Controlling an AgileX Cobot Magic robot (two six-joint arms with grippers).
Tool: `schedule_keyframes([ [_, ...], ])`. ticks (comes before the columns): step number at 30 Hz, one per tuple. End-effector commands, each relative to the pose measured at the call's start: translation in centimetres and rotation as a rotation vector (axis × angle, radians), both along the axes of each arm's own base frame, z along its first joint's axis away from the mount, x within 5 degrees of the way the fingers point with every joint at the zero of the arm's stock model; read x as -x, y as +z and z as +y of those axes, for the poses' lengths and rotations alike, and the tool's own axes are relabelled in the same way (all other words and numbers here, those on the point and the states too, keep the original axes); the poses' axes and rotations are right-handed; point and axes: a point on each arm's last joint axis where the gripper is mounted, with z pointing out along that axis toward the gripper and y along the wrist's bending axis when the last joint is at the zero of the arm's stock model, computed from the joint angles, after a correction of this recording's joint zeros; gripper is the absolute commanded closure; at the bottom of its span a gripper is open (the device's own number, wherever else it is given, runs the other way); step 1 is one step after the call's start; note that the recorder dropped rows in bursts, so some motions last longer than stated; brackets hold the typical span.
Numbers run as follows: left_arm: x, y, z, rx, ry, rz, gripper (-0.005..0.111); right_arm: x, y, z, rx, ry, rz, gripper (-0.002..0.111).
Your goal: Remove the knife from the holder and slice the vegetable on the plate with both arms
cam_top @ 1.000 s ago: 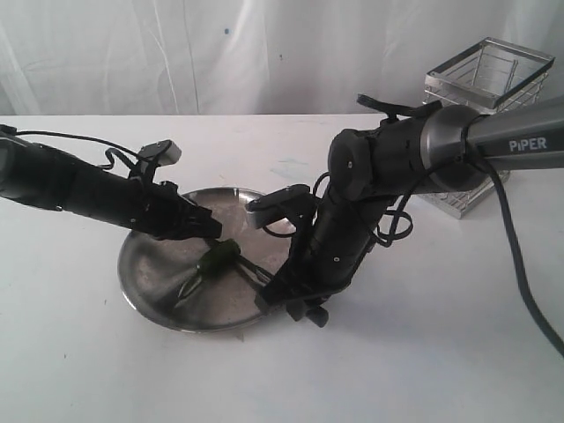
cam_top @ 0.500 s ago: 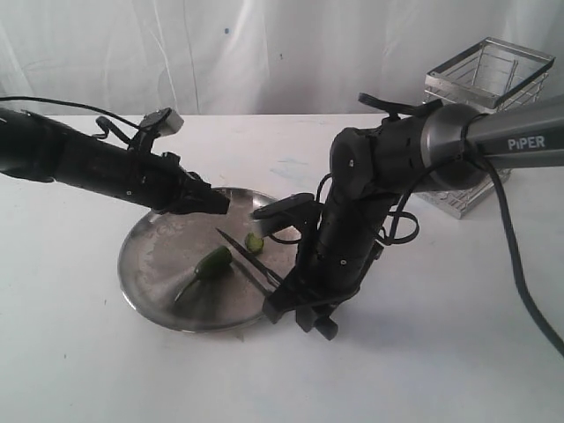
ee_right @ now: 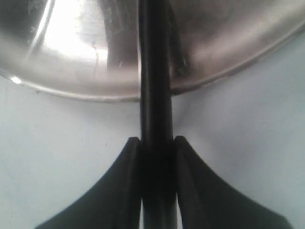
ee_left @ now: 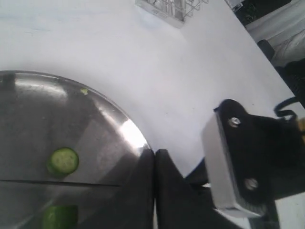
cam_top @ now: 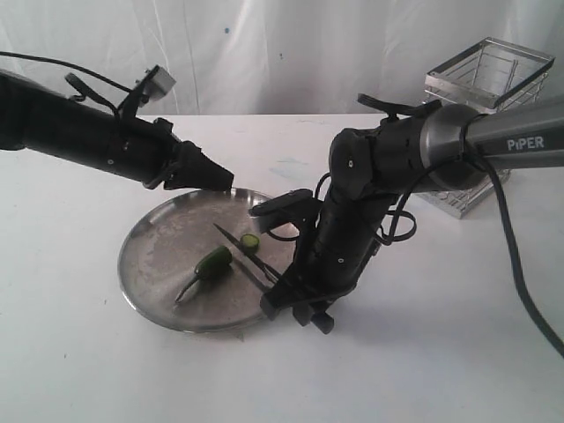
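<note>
On the round silver plate (cam_top: pixel 159 256) lies the dark green vegetable (cam_top: pixel 211 263), with a small cut-off slice (cam_top: pixel 250 242) beside it showing a pale green face (ee_left: pixel 63 161). My right gripper (cam_top: pixel 280 295) is shut on the black handle of the knife (cam_top: pixel 236 251) at the plate's near right rim; the blade reaches over the plate between the two pieces. The handle (ee_right: pixel 155 95) runs between the right fingers (ee_right: pixel 128 157). My left gripper (cam_top: pixel 225 179) is shut and empty, lifted above the plate's far rim (ee_left: pixel 128 133). The holder (cam_top: pixel 485 106) stands at the back right.
The white table (cam_top: pixel 423 352) carries the plate and the wire holder (ee_left: pixel 169 7). A white cloth backdrop hangs behind. The right arm's grey tube (cam_top: pixel 520 141) crosses in front of the holder.
My left gripper rose up. A slice now lies apart from the vegetable. The knife has stayed at about the same height.
</note>
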Motion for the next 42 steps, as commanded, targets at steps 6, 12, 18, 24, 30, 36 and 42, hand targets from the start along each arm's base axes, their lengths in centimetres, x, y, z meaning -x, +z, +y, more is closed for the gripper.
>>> schedule_keyframes([
  [6, 7.4, 2.8, 3.7, -0.322, 0.267, 0.011, 0.107, -1.1, 2.8, 0.3, -0.105, -0.049, -0.18, 0.108],
  [12, 12.8, 4.7, 5.7, -0.406, 0.427, 0.019, 0.107, -1.0, 4.8, 0.6, -0.194, -0.104, -0.221, 0.108],
  [18, 20.3, 10.6, 7.3, -0.223, 0.698, -0.124, 0.107, -1.8, 6.6, 1.0, -0.305, -0.176, -0.335, 0.108],
  [24, 26.1, 10.2, 13.9, -0.961, 0.963, -0.029, 0.107, -1.3, 6.6, 1.2, -0.317, -0.116, -0.305, 0.108],
  [30, 22.7, 13.3, 10.6, -0.58, 0.803, -0.579, 0.107, -1.3, 6.2, 1.5, -0.336, -0.121, -0.283, 0.108],
  [36, 14.6, 10.1, 8.6, -0.306, 0.831, -0.686, 0.107, -0.8, 6.0, 1.2, -0.28, -0.052, -0.242, 0.108],
  [42, 8.7, 1.3, 8.3, -0.922, 0.429, 0.073, 0.107, -1.2, 9.1, 1.2, -0.167, 0.048, -0.191, 0.108],
])
